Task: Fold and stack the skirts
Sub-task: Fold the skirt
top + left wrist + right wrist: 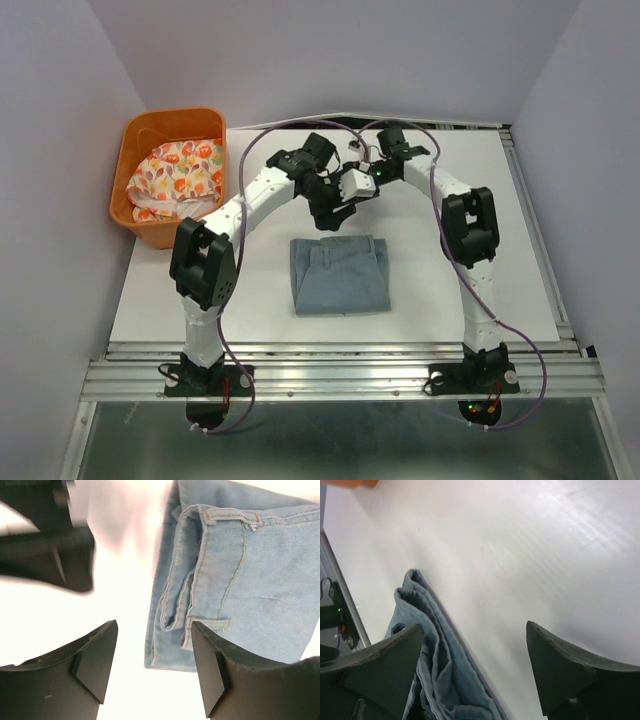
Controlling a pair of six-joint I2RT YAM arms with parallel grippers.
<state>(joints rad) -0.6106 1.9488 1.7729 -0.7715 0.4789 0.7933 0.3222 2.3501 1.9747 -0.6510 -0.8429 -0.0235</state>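
From the top, the blue denim skirt [340,275] lies folded in a neat square on the white tabletop [450,290], near the middle. The white skirt with orange flowers [175,175] sits bunched up in the orange basket [140,130] at the far left corner, well apart from the blue one. The left arm [205,265] and the right arm [470,230] both bend in and meet above the far edge of the blue skirt. In the left wrist view, the left hand [152,665] has its two black fingers apart, with nothing between them. The blue skirt lies under it and off to the right, with its folded edges and seams showing. A dark, blurry shape [50,555] hangs at the top left. In the right wrist view, the right hand [475,670] has its fingers wide apart and holds nothing. The folded edge of the blue skirt lies by one finger [380,670], and bare tabletop fills the rest.
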